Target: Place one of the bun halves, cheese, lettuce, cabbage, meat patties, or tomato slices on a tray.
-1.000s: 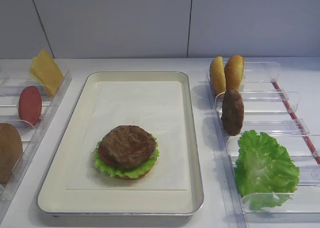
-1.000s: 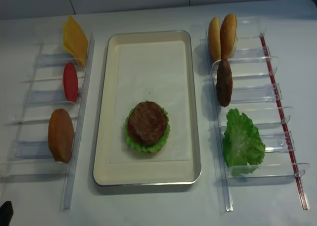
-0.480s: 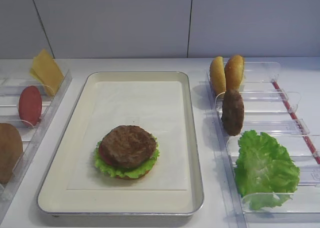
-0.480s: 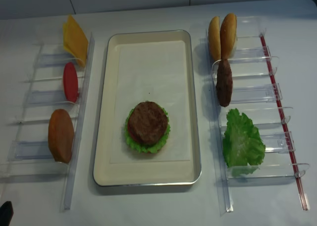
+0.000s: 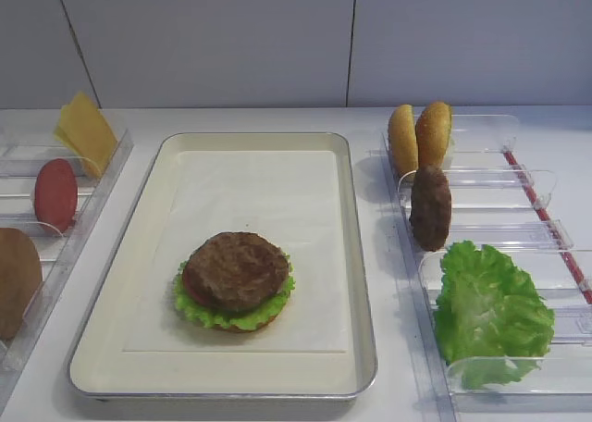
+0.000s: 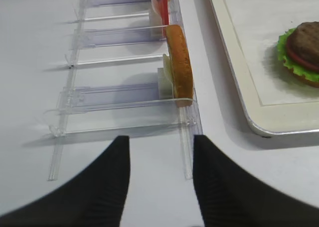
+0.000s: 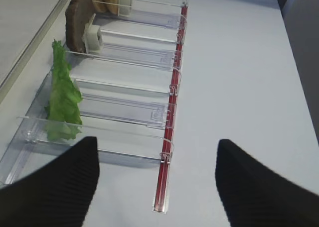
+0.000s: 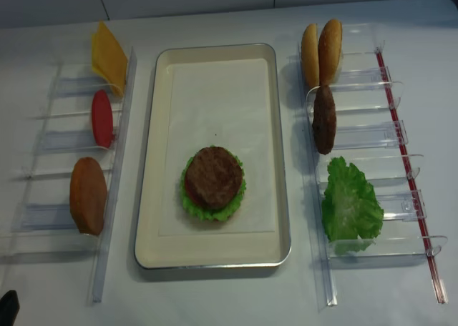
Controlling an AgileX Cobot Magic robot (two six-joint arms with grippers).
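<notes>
On the cream tray (image 5: 222,139) (image 8: 215,48) lies a stack: a meat patty (image 5: 236,269) (image 8: 213,177) on a red slice and lettuce (image 5: 199,316). The left rack holds cheese (image 8: 107,54), a tomato slice (image 8: 101,119) and a bun half (image 8: 88,195) (image 6: 179,62). In the right rack stand two bun halves (image 8: 320,51), a second patty (image 8: 323,119) (image 7: 77,18) and a lettuce leaf (image 8: 349,206) (image 7: 62,97). My left gripper (image 6: 160,147) is open and empty, raised in front of the left rack. The right gripper (image 7: 157,152) hangs open and empty before the right rack's near end.
Clear plastic racks flank the tray, the left rack (image 8: 43,140) and the right rack (image 8: 386,133), which has a red strip (image 7: 172,117) along its outer side. Bare white table (image 7: 249,87) lies right of that strip. A grey wall (image 5: 277,33) stands behind.
</notes>
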